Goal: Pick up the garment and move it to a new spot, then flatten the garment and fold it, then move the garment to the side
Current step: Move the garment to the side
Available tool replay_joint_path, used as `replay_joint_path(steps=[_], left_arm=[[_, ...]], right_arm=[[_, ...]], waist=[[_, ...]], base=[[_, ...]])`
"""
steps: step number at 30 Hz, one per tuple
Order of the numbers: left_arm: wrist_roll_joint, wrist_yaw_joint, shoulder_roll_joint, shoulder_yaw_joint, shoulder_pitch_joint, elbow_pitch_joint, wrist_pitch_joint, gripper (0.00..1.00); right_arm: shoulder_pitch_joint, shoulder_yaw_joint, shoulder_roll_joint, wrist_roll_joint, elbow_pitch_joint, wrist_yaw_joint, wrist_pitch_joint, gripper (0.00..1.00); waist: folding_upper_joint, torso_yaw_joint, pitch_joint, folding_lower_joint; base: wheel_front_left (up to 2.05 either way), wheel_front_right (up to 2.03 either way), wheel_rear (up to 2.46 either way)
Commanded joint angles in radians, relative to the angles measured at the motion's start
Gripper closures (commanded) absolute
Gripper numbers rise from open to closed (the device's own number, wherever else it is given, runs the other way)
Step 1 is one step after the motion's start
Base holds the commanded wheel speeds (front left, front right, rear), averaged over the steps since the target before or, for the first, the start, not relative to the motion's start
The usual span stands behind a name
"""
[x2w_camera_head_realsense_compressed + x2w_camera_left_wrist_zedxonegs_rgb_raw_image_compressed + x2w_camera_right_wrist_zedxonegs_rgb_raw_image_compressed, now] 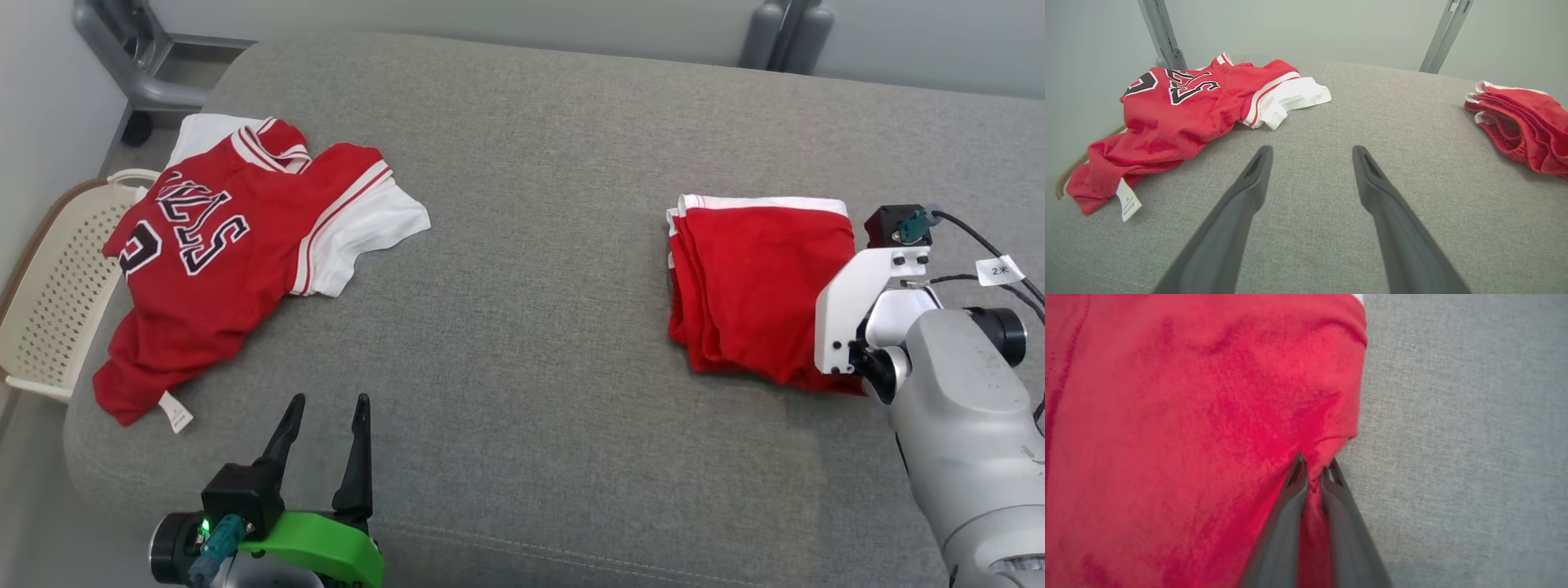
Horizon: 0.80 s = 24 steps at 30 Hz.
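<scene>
While the left end effector (330, 398) gapes, the right end effector (1316, 461) pinches the folded garment (1188, 416) by its edge.

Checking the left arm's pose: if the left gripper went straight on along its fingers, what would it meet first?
Most likely the bare grey cushion just ahead of the left gripper, whose fingers seem angled down toward it. The jersey's white sleeve lies farther on, slightly left; depth is unclear.
</scene>
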Motion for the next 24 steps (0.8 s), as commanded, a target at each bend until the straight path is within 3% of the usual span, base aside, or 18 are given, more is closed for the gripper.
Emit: replay_joint_path(steps=[1, 13, 24], left_arm=[[-0.008, 0.0, 0.012, 0.005, -0.006, -0.003, -0.005, 0.0], [0.004, -0.003, 0.034, -0.004, -0.027, -0.042, 0.009, 0.0], [0.043, -0.008, 0.067, -0.033, -0.072, -0.118, 0.045, 0.0]], right_arm=[[0.01, 0.04, -0.03, -0.003, -0.012, -0.002, -0.021, 1.0], [-0.03, 0.248, -0.141, 0.084, -0.034, -0.002, -0.078, 1.0], [-0.116, 0.369, -0.338, 0.146, -0.033, -0.002, -0.138, 1.0]], waist=[[0.0, -0.043, -0.019, 0.0], [0.0, -0.192, 0.005, 0.0], [0.0, -0.239, 0.132, 0.0]], base=[[0.0, 0.0, 0.0], [0.0, 0.0, 0.0], [0.0, 0.0, 0.0]])
